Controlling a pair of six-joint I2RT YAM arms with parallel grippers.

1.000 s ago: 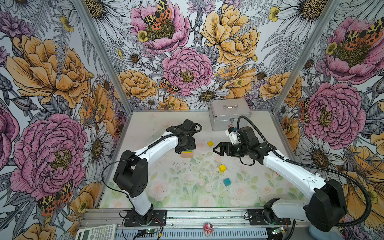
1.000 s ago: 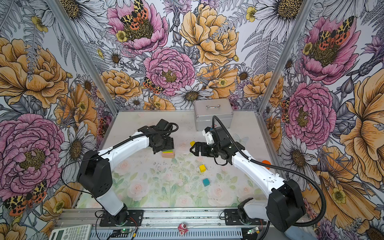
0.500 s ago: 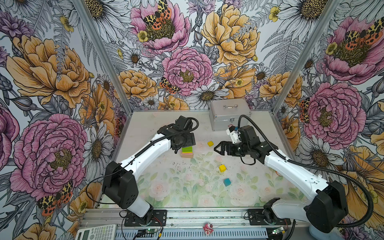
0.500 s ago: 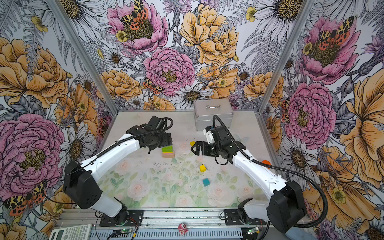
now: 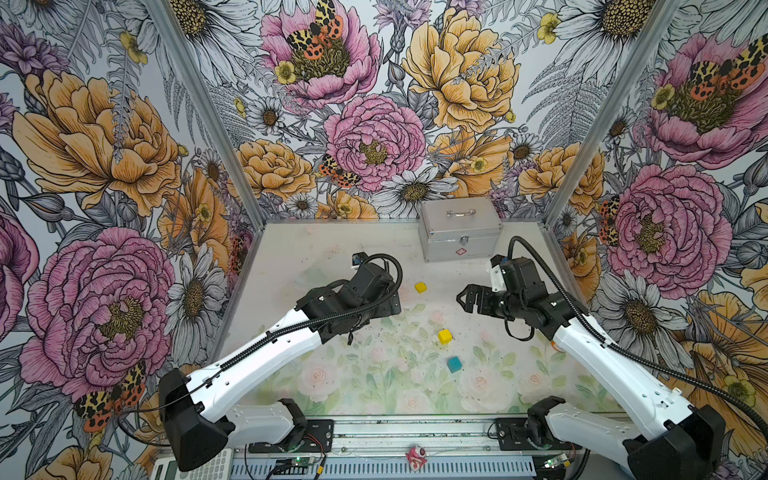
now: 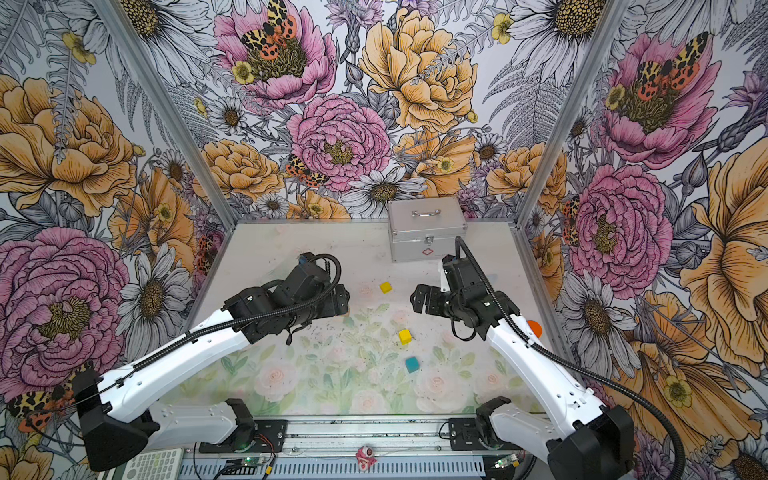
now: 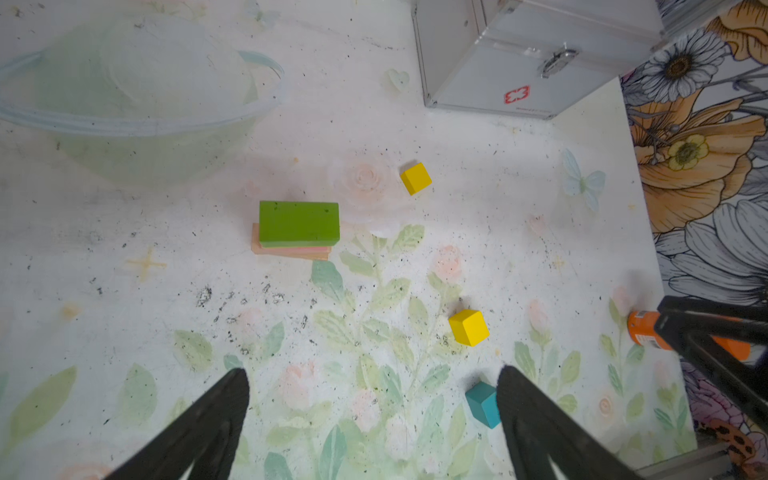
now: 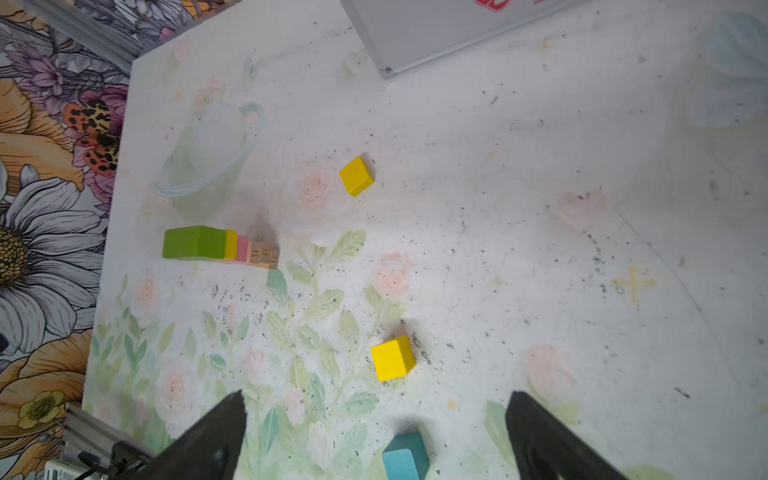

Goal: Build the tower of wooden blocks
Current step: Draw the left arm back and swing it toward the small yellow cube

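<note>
Tower (image 8: 220, 246) stands at four layers: tan base (image 8: 264, 257) at the bottom, then pink slab (image 8: 242, 248), yellow slab (image 8: 231, 245) and green bar (image 7: 298, 221) on top. From the left wrist view the green bar sits a little off the layers below, which show along one long side, but nothing looks tilted. In both top views the stack is hidden under the left arm's wrist, on the left-middle of the table (image 5: 332, 241). Left gripper (image 7: 372, 374) hangs above and clear of the stack, fingers spread wide with nothing between them. Right gripper (image 8: 376, 397) hovers over the right-middle of the table, also spread wide and empty. Three blocks lie loose, all well apart from the tower: one yellow cube (image 5: 420, 287) towards the silver case (image 5: 459, 228), a second yellow cube (image 5: 444, 336) nearer the middle, and the teal cube (image 5: 454, 364) nearest the front. Judged: slabs and bars are done and only the cubes remain for the top, roughly two thirds of the way. The cap is small, so each placement on the green bar will likely want care.
</note>
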